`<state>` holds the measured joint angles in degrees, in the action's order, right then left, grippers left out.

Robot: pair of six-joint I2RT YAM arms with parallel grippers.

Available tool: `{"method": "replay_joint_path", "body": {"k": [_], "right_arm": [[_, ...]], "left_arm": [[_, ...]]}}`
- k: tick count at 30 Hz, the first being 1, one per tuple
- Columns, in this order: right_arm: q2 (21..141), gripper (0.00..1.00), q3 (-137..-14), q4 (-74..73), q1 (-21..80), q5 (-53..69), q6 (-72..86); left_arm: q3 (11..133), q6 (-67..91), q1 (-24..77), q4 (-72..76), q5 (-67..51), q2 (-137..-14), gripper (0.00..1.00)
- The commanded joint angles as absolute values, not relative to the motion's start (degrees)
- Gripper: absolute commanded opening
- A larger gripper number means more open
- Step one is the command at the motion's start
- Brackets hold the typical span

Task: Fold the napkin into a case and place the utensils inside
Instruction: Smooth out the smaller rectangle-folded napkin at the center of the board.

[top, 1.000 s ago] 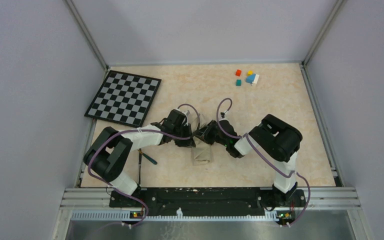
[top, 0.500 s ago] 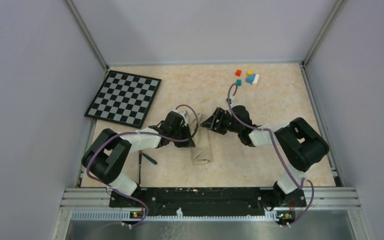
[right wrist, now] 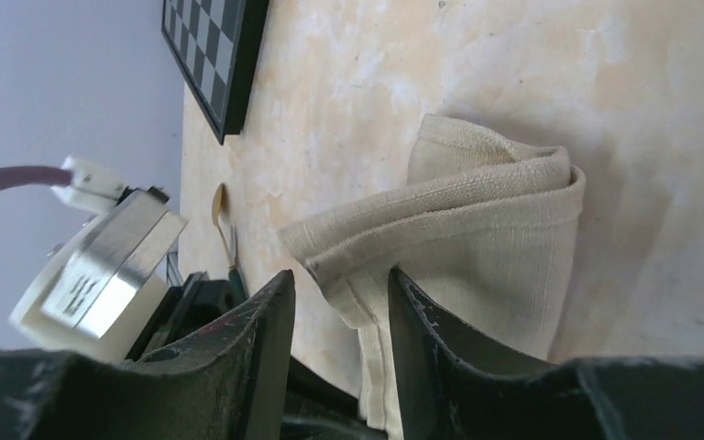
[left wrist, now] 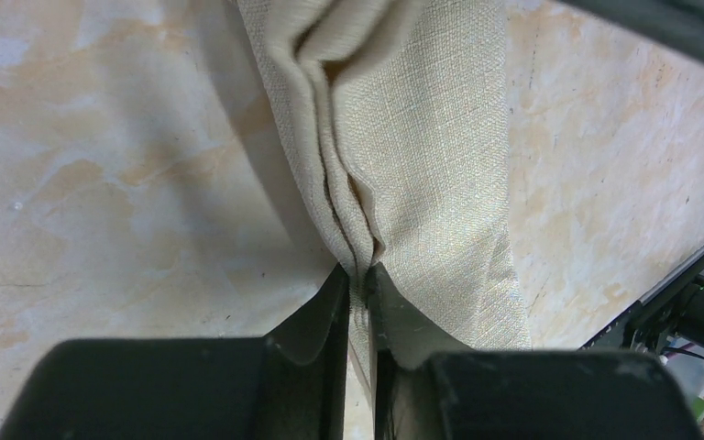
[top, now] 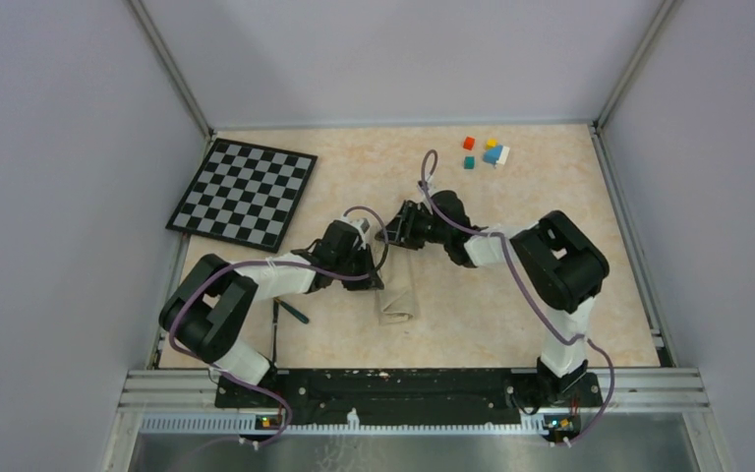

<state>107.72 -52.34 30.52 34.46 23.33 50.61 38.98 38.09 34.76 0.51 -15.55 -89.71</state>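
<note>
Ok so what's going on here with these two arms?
Both are working on the folded napkin in the middle of the table. The left hand is pinched shut on one folded edge. The right hand is open, astride another edge. The utensils lie on the table to the napkin's left, not yet inside.

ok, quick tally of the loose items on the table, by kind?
cubes: 5
utensils: 2 in view
napkin: 1
checkerboard: 1
Total: 9
</note>
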Motion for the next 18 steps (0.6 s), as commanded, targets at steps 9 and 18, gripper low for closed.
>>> {"method": "replay_joint_path", "body": {"k": [9, 18], "right_arm": [[117.21, 0.55, -54.24, 45.87, 34.61, 24.21, 62.95], [105.59, 0.60, -47.31, 45.00, 31.17, 35.01, 62.76]], "left_arm": [[40.47, 35.65, 33.79, -8.03, -12.98, -85.46, 0.38], [49.58, 35.95, 26.78, -8.83, -19.80, -82.05, 0.33]]}}
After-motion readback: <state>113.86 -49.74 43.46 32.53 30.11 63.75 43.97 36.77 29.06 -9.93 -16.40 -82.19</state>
